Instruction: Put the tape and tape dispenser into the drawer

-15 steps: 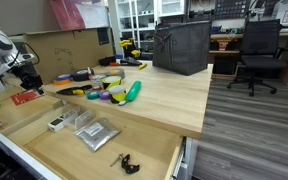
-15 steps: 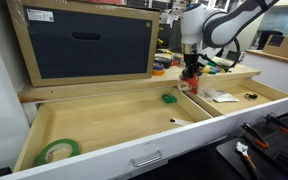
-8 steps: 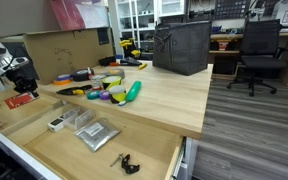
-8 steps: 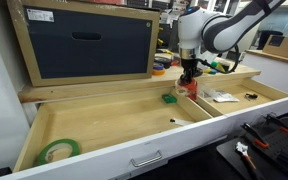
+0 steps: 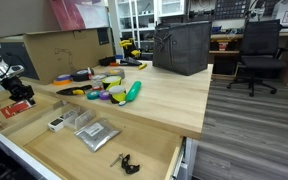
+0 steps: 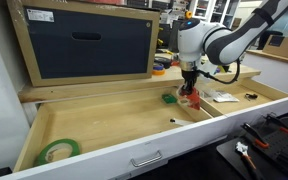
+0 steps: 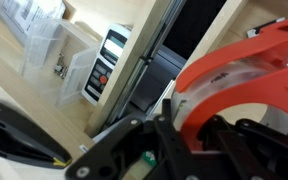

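Robot fingers (image 6: 189, 86) are clamped on the red tape dispenser (image 6: 192, 98), which hangs just above the open drawer (image 6: 104, 128), near the thin divider (image 6: 200, 108) between two compartments. In the wrist view the dispenser (image 7: 246, 72) fills the right side, its red shell curving over a clear, pale roll of tape. It looks like light, rigid moulded plastic, smooth enough to twist in a loose pinch. A hold across the flat sides of the shell seems safest, with the cutter end best avoided. Off to one side lie a white labelled device (image 7: 109, 65) and a clear plastic bin (image 7: 39, 45). Beyond, the table (image 5: 164, 95) carries a bright scatter of small items.
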